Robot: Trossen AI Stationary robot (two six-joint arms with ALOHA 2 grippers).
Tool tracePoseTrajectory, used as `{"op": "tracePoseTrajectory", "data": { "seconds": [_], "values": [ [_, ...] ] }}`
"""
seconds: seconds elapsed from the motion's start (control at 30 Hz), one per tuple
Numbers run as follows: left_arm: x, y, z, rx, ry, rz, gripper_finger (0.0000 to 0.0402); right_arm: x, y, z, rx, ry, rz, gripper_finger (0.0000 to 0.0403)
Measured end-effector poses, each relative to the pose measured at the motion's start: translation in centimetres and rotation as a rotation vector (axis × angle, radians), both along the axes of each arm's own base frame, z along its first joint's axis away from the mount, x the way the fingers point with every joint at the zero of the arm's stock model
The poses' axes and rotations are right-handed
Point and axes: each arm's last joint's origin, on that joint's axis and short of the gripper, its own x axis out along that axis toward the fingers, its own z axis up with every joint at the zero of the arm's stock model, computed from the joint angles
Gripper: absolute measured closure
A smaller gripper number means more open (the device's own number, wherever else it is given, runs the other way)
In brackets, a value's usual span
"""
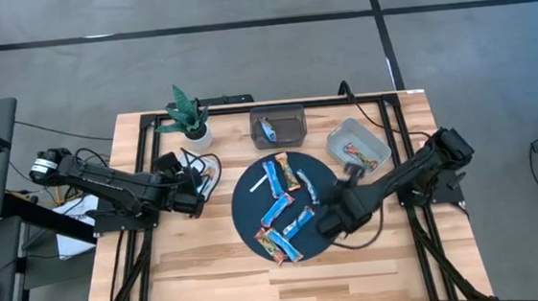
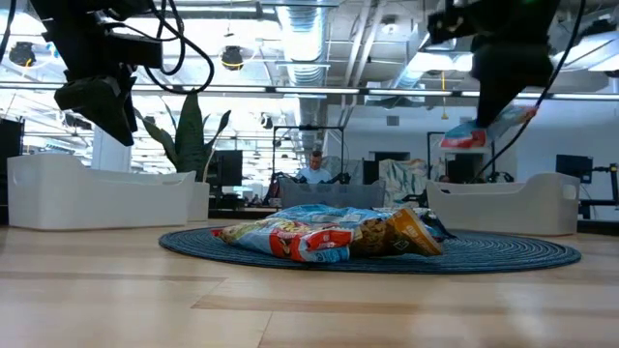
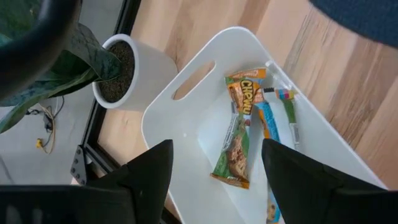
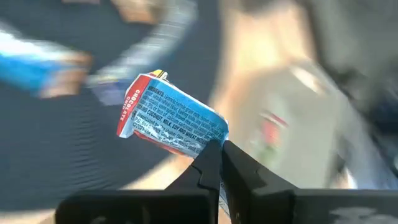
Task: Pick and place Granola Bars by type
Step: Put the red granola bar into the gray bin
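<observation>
Several granola bars (image 1: 278, 207), mostly bright blue, lie on a round dark mat (image 1: 248, 186); in the low view they form a heap (image 2: 329, 232). My right gripper (image 1: 325, 223) is above the mat's right part, shut on a blue, white and red bar (image 4: 174, 118), which shows lifted in the low view (image 2: 484, 130). My left gripper (image 3: 214, 180) hangs open over a white tray (image 3: 186, 124) holding a green-orange bar (image 3: 239, 130) and a blue one (image 3: 268, 124). A dark bin (image 1: 290, 113) holds a blue bar (image 1: 267, 129); a grey bin (image 1: 374, 137) holds a multicoloured bar (image 1: 354, 149). My right gripper pinches the bar between its two fingers (image 4: 211, 163) near the middle of the wrapper (image 4: 208, 138). The rest of the bar sticks out on both sides of the fingers, lifted clear above the mat and tilted.
A potted plant (image 1: 189, 116) stands at the far left, next to the white tray (image 1: 214, 164). A thin white stick (image 1: 257, 183) lies on the mat. Bare wood (image 1: 355, 259) runs along the near edge. A person sits in the room far behind (image 2: 314, 169).
</observation>
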Motion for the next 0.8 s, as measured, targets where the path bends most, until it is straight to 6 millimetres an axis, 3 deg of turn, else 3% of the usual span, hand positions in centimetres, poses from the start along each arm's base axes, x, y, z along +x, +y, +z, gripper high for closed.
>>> {"op": "tracePoseTrajectory", "data": {
  "seconds": [0.1, 0.27, 0.57, 0.67, 0.8],
  "values": [
    [0.2, -0.1, 0.0, -0.004, -0.018, -0.010, 0.0161, -0.6, -1.9, 0.2, -0.076, -0.001, -0.183, 0.0403],
    [0.6, -0.1, 0.0, -0.007, -0.041, -0.028, 0.0161, -0.5, -5.6, -0.7, -0.086, 0.013, -0.311, 0.0403],
    [0.7, -0.2, 0.1, -0.010, -0.056, -0.028, 0.0161, -2.8, -13.6, -3.9, -0.163, 0.182, -0.571, 0.0403],
    [0.7, -0.2, 0.1, -0.010, -0.057, -0.029, 0.0161, -3.5, -15.1, -4.9, -0.150, 0.207, -0.604, 0.0402],
    [0.7, -0.2, 0.1, -0.010, -0.058, -0.032, 0.0161, -3.4, -15.5, -5.8, -0.130, 0.194, -0.570, 0.0385]
  ]
}}
